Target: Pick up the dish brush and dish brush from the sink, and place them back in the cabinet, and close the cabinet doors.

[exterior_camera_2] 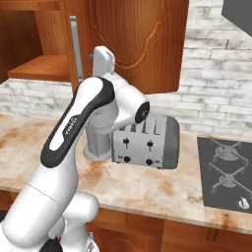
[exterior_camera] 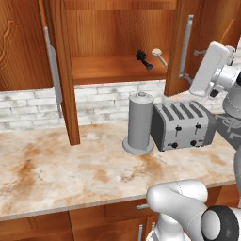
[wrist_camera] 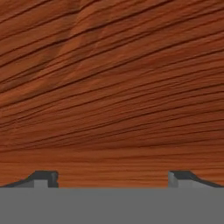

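Observation:
Both dish brushes lie on the shelf of the open cabinet (exterior_camera: 113,70): the black stubby one (exterior_camera: 143,60) and, just to its right, the cream-headed one (exterior_camera: 158,55). The left cabinet door (exterior_camera: 63,70) stands edge-on toward me. The right cabinet door (exterior_camera: 200,28) is swung out, its silver bar handle (exterior_camera: 186,46) facing me. My gripper (exterior_camera: 197,70) is at that door's face just beside the handle (exterior_camera_2: 75,49). In the hand view, wood grain (wrist_camera: 112,87) sits close in front of the open, empty gripper (wrist_camera: 113,177). The sink is out of view.
On the marble counter (exterior_camera: 56,164) a grey cylinder canister (exterior_camera: 140,123) stands against a silver toaster (exterior_camera: 183,124), right below the cabinet. A dark gas hob (exterior_camera_2: 226,170) lies at the right. My own arm (exterior_camera_2: 83,128) rises in front of the toaster.

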Available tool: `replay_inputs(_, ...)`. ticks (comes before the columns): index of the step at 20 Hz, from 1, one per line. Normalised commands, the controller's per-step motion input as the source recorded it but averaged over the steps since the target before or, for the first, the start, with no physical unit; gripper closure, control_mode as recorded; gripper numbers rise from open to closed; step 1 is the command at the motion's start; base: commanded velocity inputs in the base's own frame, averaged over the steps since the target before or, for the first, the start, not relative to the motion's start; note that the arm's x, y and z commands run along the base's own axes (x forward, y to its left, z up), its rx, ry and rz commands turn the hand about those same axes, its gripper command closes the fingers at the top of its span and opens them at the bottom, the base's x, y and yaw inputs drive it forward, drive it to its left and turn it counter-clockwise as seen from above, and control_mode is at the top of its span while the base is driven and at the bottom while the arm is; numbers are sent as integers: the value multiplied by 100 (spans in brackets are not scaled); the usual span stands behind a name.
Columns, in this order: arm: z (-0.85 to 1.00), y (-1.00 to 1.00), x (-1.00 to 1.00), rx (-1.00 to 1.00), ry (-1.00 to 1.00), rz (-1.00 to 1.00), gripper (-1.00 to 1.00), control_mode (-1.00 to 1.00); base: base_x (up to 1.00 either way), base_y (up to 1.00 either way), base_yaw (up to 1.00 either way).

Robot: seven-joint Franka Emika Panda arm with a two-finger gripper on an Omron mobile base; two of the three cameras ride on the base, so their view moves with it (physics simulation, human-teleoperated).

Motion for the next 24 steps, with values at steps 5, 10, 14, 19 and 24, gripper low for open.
replay_inputs(5, 0, 43, 66, -5, 8, -18, -100, -100, 0, 0, 0)
replay_inputs(10, 0, 33, 65, -3, 7, -15, -100, -100, 0, 0, 0)
replay_inputs(14, 0, 16, 54, 0, 7, -16, -100, -100, 0, 0, 0)
replay_inputs(19, 0, 4, 29, 0, 7, -11, -100, -100, 0, 0, 0)
replay_inputs(24, 0, 0, 12, 0, 5, -7, -100, -100, 0, 0, 0)
